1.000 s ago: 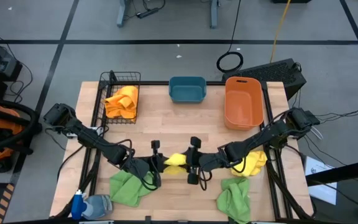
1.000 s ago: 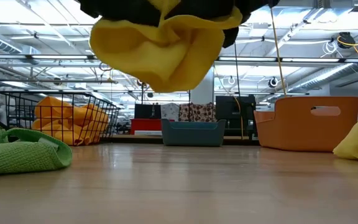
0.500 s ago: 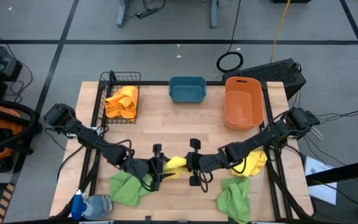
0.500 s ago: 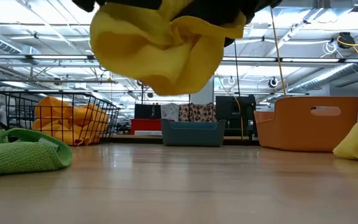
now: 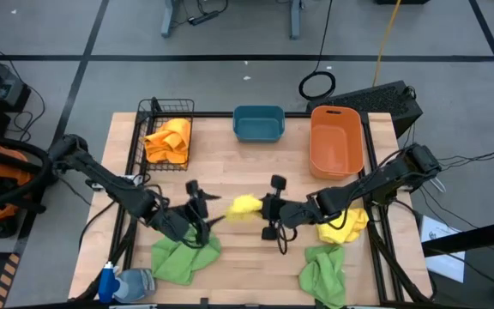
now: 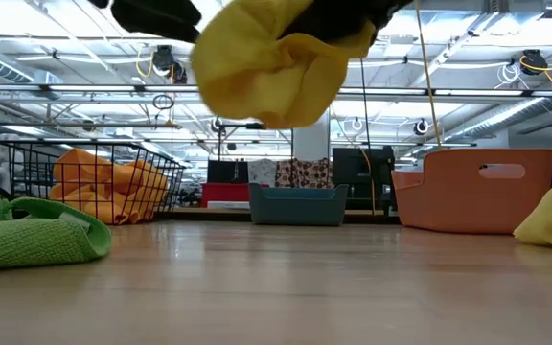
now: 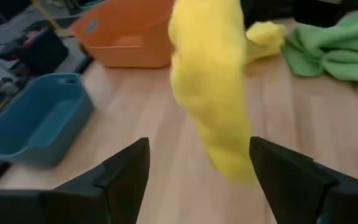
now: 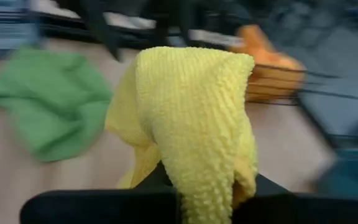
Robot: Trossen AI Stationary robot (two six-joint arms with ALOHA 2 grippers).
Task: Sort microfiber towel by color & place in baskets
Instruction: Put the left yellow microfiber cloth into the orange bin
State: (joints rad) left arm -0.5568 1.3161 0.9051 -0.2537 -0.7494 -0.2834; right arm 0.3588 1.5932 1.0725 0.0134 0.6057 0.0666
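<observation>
Towel (image 5: 245, 205), yellow, hangs bunched in the right gripper (image 5: 265, 209) above the middle of the table (image 5: 230, 176), clear of the wood; in the low view its top is cut off by the frame, and in the right wrist view it drapes over the fingers so they are mostly hidden, though they plainly pinch it. The left gripper (image 5: 202, 206) sits just beside it toward the table's left edge, fingers (image 7: 124, 171) spread and holding nothing, the yellow towel (image 7: 213, 93) hanging apart from them in the left wrist view. A mesh basket (image 5: 168, 133) at the far left corner holds orange cloth (image 5: 169, 141). The teal tub (image 5: 258, 124) stands at the far edge's middle; its inside shows nothing from above. The orange bin (image 5: 336, 141) stands by the far right corner. A second yellow towel (image 5: 346, 227) lies near the right edge, partly under the right arm. One green towel (image 5: 182, 257) lies at the near edge under the left arm, another (image 5: 324, 269) toward the near right corner. A blue and pale thing (image 5: 125, 284) at the near left corner is too small to make out. The right wrist view is smeared, so the green cloth (image 8: 51, 102) and basket (image 8: 278, 78) there are only rough shapes.
</observation>
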